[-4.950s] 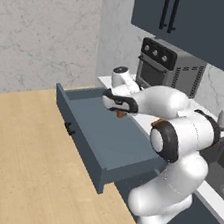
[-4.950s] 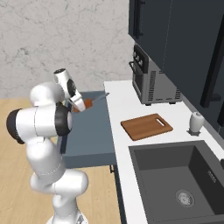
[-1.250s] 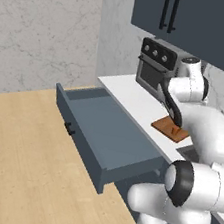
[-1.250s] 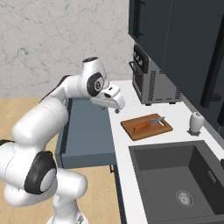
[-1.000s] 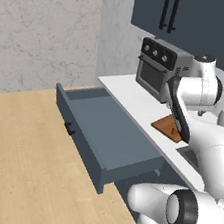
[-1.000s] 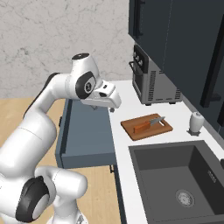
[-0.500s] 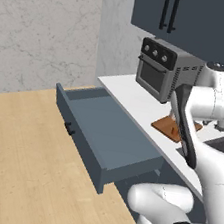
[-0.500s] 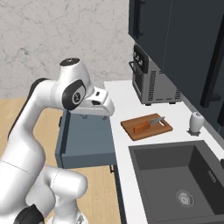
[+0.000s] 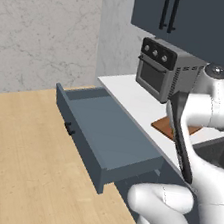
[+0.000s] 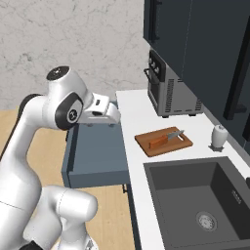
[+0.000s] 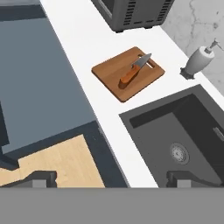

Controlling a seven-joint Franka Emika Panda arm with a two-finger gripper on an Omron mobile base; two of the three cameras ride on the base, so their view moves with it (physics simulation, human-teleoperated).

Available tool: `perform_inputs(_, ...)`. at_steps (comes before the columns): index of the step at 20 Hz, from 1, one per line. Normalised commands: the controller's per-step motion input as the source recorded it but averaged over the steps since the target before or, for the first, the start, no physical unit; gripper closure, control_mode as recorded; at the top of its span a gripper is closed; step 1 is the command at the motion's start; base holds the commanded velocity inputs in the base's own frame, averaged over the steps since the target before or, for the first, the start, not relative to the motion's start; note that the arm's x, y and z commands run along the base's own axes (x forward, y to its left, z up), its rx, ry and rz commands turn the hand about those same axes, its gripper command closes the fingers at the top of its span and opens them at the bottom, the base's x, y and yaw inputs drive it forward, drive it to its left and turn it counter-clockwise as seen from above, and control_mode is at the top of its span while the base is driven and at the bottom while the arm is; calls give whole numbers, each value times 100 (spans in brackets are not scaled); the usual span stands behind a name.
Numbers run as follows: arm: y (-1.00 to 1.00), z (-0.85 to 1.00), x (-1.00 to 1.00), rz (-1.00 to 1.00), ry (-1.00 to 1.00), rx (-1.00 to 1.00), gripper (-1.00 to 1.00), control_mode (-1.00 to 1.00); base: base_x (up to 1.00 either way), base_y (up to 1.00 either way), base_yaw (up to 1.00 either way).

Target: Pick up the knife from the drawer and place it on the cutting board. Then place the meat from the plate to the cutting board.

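Observation:
The knife (image 11: 133, 71), with its orange handle and short blade, lies across the reddish-brown cutting board (image 11: 113, 74) on the white counter; in the right base view the knife (image 10: 165, 137) rests on the same cutting board (image 10: 180, 142). My gripper (image 10: 97, 123) hangs open and empty, high over the counter's edge between the open slate-blue drawer (image 10: 95, 151) and the board. In the hand view my gripper (image 11: 113, 181) has its fingertips (image 11: 41, 178) spread wide apart. The drawer (image 9: 115, 139) shows nothing inside. The meat and the plate are out of view.
A toaster oven (image 10: 171, 93) stands at the back of the counter behind the board. A soap dispenser (image 10: 218, 135) is to the board's right, beside the dark sink (image 10: 195, 205). Dark cabinets (image 9: 197, 20) hang overhead. The wooden floor (image 9: 16, 161) lies left of the drawer.
My arm has pulled back and up from the cutting board toward the drawer side. The knife, taken from the drawer earlier, stays lying on the board.

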Motion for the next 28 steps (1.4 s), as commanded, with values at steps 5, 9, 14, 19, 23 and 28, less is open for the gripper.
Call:
perform_inputs(5, 8, -13, -1, 0, -9, -2, -100, -100, 0, 0, 0)
perform_inputs(9, -13, 20, -21, 0, -5, 0, -100, -100, 0, 0, 0)
perform_inputs(14, 0, 31, -11, 0, 5, -1, -100, -100, 0, 0, 0)
perform_inputs(19, 0, 29, -13, 0, 10, 0, -100, -100, 0, 0, 0)
perform_inputs(23, 1, 22, -31, 0, 12, -4, -100, -100, 0, 0, 0)
perform_inputs(28, 0, 0, 0, 0, 0, 0, -100, 100, -57, 47, -9)
